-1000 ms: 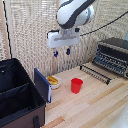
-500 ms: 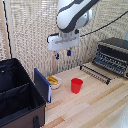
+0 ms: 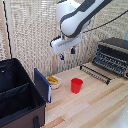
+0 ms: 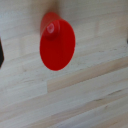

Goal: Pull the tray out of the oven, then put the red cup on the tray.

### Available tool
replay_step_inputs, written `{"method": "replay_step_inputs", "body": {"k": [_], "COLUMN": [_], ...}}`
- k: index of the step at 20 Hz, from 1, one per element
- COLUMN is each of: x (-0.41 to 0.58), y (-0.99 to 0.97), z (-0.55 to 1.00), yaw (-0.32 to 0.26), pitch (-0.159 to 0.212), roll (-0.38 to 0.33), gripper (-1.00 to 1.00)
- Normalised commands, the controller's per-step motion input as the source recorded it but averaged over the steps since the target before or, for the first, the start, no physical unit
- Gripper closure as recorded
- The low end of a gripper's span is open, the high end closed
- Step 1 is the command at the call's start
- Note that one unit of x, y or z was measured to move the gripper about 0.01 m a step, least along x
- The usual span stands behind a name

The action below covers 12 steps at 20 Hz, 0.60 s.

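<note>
The red cup stands upright on the wooden table, in front of the oven at the exterior view's right. The oven door is down, its bar handle toward the cup. A dark wire tray appears to stick out over the door; I cannot separate the two clearly. My gripper hangs open well above the cup, a little to the exterior view's left of it, holding nothing. The wrist view looks down into the red cup, blurred.
A big black fabric case fills the exterior view's left, with a blue book standing beside it. A small bowl with yellow contents sits between the book and the cup. A woven screen backs the table.
The arm has shifted slightly down and toward the exterior view's right, ending above the cup. The cup, oven and tray have not moved.
</note>
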Motion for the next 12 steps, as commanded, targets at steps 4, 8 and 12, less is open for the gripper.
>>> {"method": "replay_step_inputs", "body": {"k": [4,8,12], "x": [0.002,0.084,0.164], "y": [-0.32,-0.39,-0.46], "z": [0.0,0.0,0.0], "yaw": [0.095,0.047,0.018], "pitch": [-0.088,-0.107,-0.093], "roll": [-0.358,-0.347,-0.325], "gripper": [-1.0,-1.0,-1.0]}}
